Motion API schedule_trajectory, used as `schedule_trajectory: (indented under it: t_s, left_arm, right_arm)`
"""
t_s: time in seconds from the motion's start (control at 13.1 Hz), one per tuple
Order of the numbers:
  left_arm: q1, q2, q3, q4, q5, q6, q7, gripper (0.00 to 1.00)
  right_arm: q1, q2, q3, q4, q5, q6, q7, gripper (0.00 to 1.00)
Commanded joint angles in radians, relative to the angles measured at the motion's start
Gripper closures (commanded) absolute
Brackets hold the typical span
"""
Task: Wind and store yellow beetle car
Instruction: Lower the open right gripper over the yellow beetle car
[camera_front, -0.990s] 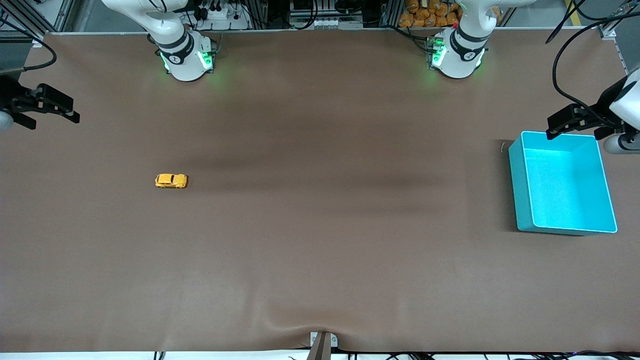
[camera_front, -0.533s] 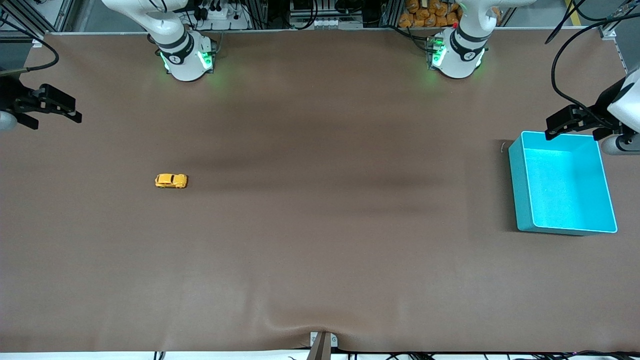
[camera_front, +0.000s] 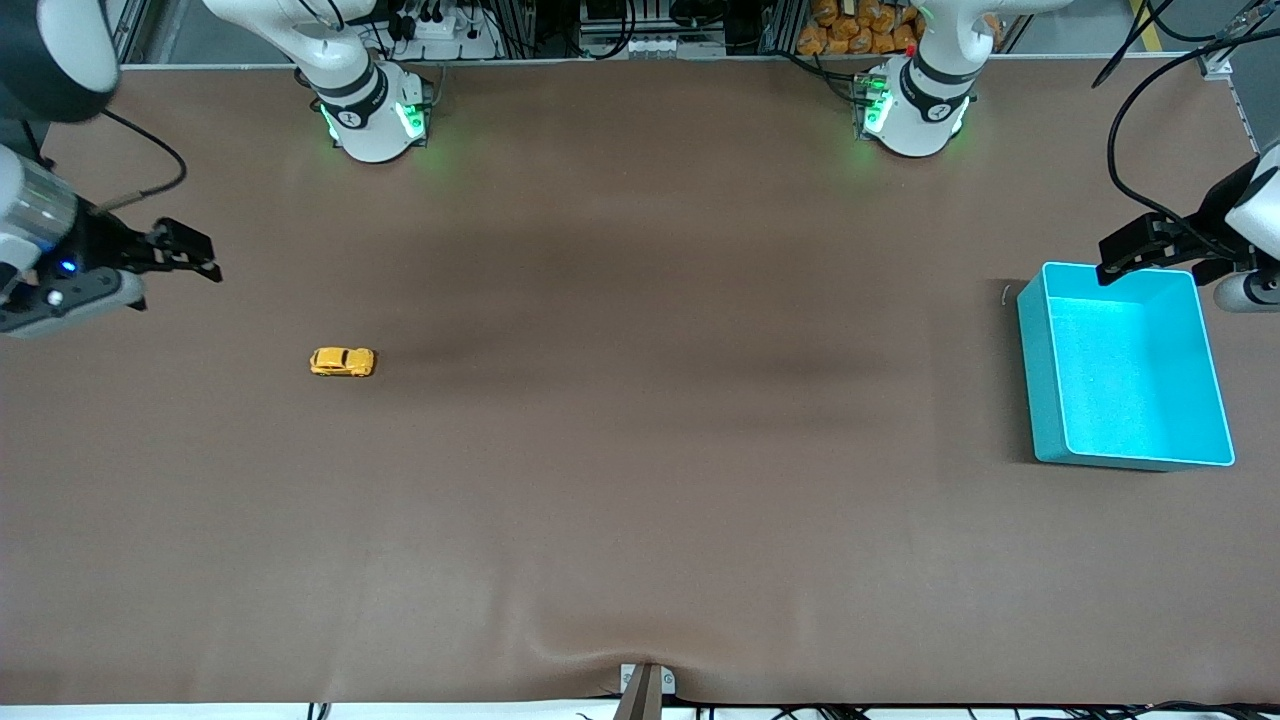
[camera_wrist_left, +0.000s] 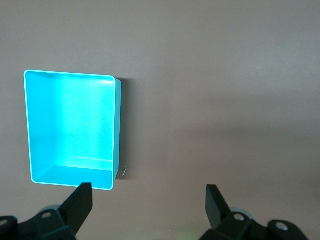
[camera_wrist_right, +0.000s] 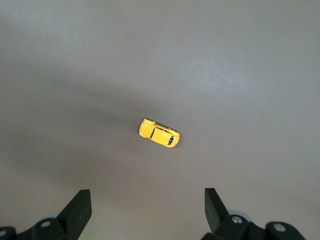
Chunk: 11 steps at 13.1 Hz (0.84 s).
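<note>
The yellow beetle car sits on its wheels on the bare brown table, toward the right arm's end and well apart from the turquoise bin, which stands at the left arm's end. In the front view the car's long axis runs along the table's length, pointing from one arm's end toward the other.

The right gripper hangs in the air near the car, over a patch of table a little farther from the front camera than the car and closer to the table's end. Its fingers are spread wide and hold nothing, and in the right wrist view the car lies ahead of the open gap, skewed to the line between the fingertips.

The left gripper waits, fingers spread and empty, over the bin's rim. The right arm is clearly the nearer one, so the pickup looks like its job.
</note>
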Motion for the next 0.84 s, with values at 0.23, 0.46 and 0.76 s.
schedule_trajectory:
  t_s: [0.23,0.46,0.76]
  left_arm:
    - [0.012,-0.027,-0.003,-0.024,-0.021,0.015,-0.007,0.0]
    - [0.012,-0.025,-0.003,-0.024,-0.02,0.015,-0.007,0.0]
    - [0.014,-0.025,-0.003,-0.024,-0.017,0.015,-0.006,0.0]
  right_arm:
    - [-0.006,-0.02,0.002,-0.262,-0.006,0.296,-0.324,0.0]
    - [-0.003,-0.012,0.003,-0.39,-0.006,0.485,-0.576,0.0]
    - [0.024,0.057,0.012,-0.424,-0.011,0.559,-0.815,0.0]
